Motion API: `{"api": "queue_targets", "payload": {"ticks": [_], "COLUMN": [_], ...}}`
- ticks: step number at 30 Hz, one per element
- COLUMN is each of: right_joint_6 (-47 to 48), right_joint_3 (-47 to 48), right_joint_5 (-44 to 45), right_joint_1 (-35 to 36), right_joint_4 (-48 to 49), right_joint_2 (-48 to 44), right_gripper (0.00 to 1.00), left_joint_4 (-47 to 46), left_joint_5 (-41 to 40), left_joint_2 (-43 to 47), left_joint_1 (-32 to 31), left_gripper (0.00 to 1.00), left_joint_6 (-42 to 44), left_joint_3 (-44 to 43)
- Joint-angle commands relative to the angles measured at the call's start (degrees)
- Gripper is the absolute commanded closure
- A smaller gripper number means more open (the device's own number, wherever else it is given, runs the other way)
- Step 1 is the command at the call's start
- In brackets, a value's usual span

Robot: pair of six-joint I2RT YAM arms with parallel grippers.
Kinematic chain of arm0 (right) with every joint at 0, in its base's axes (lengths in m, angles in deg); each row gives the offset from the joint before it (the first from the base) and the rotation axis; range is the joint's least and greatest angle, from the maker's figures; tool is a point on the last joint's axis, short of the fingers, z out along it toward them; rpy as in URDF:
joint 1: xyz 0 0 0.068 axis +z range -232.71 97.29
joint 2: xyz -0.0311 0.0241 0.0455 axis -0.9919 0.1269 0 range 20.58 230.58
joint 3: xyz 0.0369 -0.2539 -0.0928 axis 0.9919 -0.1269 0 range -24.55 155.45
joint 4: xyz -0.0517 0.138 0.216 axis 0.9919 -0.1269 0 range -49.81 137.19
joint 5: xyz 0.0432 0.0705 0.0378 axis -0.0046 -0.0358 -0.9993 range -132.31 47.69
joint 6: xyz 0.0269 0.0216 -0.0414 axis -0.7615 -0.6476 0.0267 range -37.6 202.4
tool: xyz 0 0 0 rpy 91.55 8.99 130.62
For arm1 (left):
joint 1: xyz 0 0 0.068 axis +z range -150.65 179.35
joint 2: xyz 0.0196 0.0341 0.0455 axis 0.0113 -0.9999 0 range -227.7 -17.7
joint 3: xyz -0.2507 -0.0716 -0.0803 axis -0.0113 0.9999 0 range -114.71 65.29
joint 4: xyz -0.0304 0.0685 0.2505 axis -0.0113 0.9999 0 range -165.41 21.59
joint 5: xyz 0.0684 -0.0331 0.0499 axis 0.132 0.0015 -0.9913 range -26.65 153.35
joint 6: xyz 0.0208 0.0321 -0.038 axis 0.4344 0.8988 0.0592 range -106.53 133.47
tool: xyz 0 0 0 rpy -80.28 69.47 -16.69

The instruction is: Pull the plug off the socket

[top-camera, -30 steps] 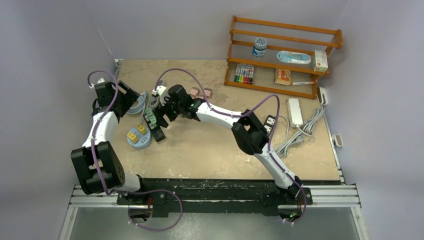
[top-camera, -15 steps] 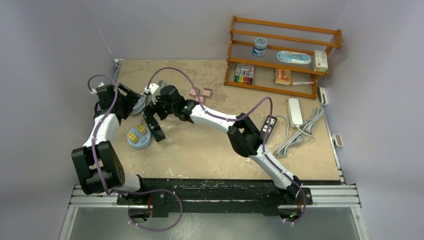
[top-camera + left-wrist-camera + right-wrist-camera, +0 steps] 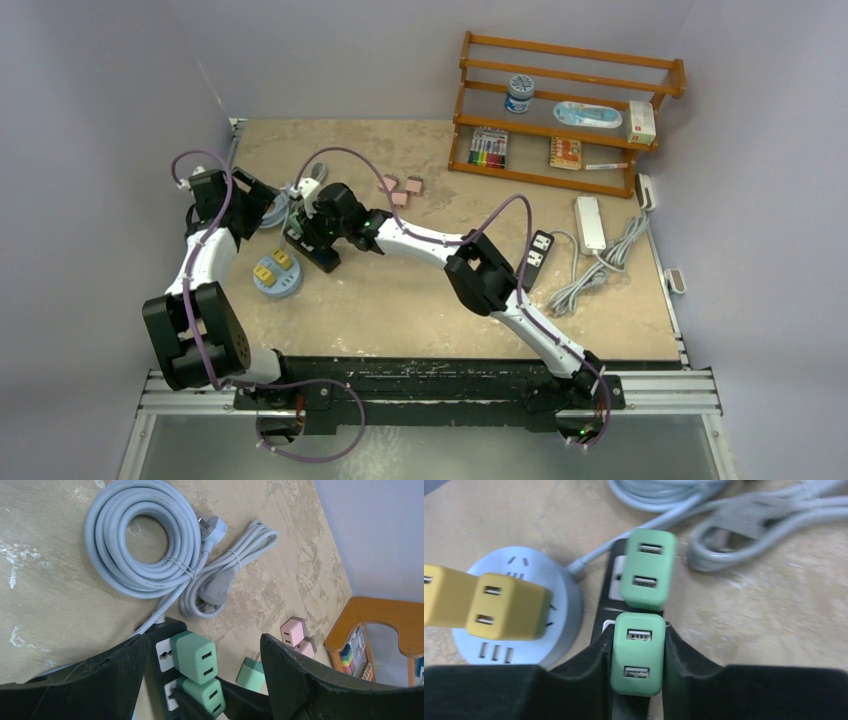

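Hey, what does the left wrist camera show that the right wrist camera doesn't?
Left wrist only: pink plugs, rack. Right wrist only: yellow plugs on the round socket. Both: two green plugs in the black strip.

The plug (image 3: 638, 660) and neighbouring plug (image 3: 647, 570) are mint green, their socket strip (image 3: 169, 628) black with white outlets. The round socket (image 3: 531, 560) is pale grey, carrying yellow adapters (image 3: 506, 605); the coiled cables (image 3: 100, 535) are grey and the small adapters (image 3: 292, 630) pink. The worktop (image 3: 50, 605) is mottled beige.
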Motion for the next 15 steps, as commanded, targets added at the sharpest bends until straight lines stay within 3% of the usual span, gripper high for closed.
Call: {"api": "queue_targets", "payload": {"ticks": [1,4,15], "right_joint_6": [0.41,-0.02,-4.49], "right_joint_3": [-4.3,-6.21,-13.45], "right_joint_5": [4.31,5.52,3.8], "right_joint_1": [-0.61,-0.91,-3.79], "right_joint_4": [1.48,2.9,8.67], "right_joint_2": [-5.31,-6.64,-14.01], "right_gripper": [0.81,0.99,1.0], "left_joint_4": [-3.21,-3.63,-6.77], "left_joint_5": [0.85,1.68,5.89], "left_joint_2": [2.38,3.19,4.12], "left_joint_1": [0.5,0.35,-2.42], "left_gripper": [0.2,0.21,0.23], "left_joint_6": [-1.0,-0.88,0.97], "left_joint_3": [0.45,1.52,3.81]}}
